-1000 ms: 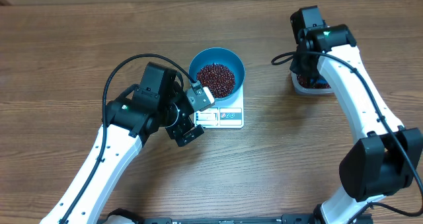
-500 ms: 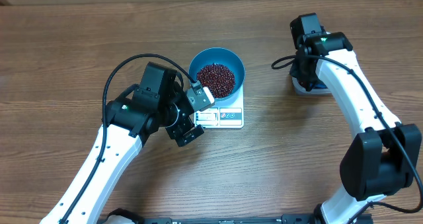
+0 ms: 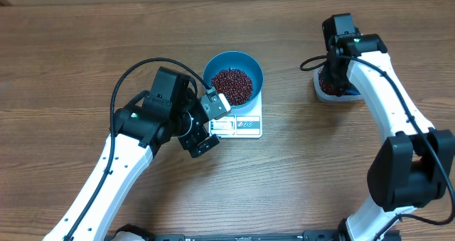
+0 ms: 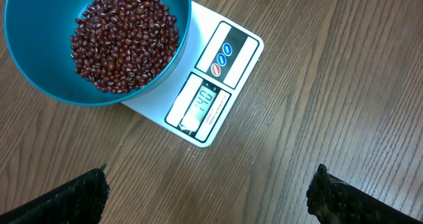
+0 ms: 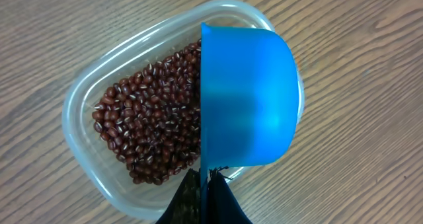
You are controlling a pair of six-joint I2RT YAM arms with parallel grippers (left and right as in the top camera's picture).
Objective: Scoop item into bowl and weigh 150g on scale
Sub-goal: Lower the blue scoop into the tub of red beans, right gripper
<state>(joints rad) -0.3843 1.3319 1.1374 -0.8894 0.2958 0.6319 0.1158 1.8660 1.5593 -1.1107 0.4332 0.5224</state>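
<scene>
The left gripper (image 3: 211, 124) is spread wide near the scale (image 3: 247, 125), with nothing held. The beans (image 3: 232, 86) are piled in the bowl (image 3: 234, 58), set on the scale. A scoop (image 5: 244, 105) is pinched by the right gripper (image 5: 205, 197) over a tub (image 5: 78, 108)

One each: bowl (image 3: 233, 59), scale (image 3: 245, 126), tub (image 5: 74, 104), scoop (image 5: 248, 98)

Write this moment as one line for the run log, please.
left gripper: open, beside scale | right gripper: shut on scoop, over tub | bowl: on scale, holding beans
</scene>
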